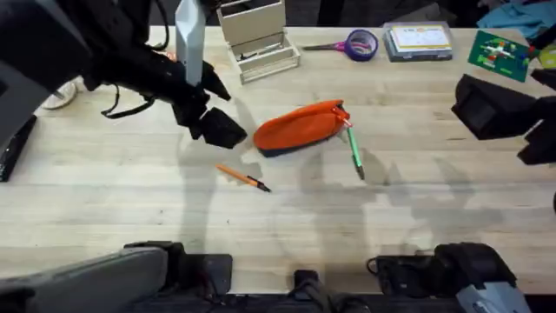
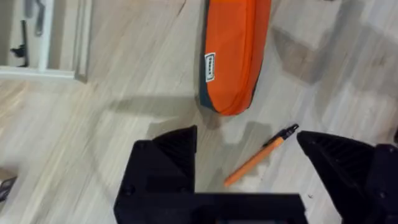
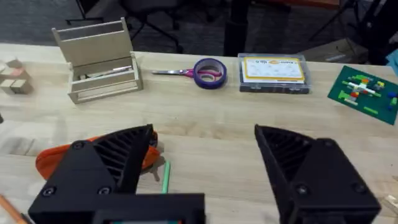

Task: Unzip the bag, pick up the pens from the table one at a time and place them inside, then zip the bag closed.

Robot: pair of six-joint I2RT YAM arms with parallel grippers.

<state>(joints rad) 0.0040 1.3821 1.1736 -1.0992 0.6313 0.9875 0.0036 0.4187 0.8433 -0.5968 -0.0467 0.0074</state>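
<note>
The orange bag (image 1: 300, 129) lies near the middle of the table (image 1: 130, 200), its zipper pull at its right end. The green pen (image 1: 354, 152) lies just off that end, slanting toward the front. In front of the bag's left end lies the orange pen (image 1: 243, 177). My left gripper (image 1: 217, 126) hovers beside the bag's left end; the left wrist view shows it open (image 2: 247, 137) above the orange pen (image 2: 261, 155), with the bag (image 2: 233, 56) beyond. My right gripper (image 1: 495, 111) hangs at the far right, open (image 3: 205, 134) and holding nothing, facing the bag (image 3: 53, 158) and the green pen (image 3: 165, 176).
A wooden desk organizer (image 1: 256, 39) stands at the back centre. To its right are purple-handled scissors with a tape roll (image 1: 358, 43), a clear box (image 1: 419, 41) and a green board (image 1: 499, 52). Bare table lies along the front.
</note>
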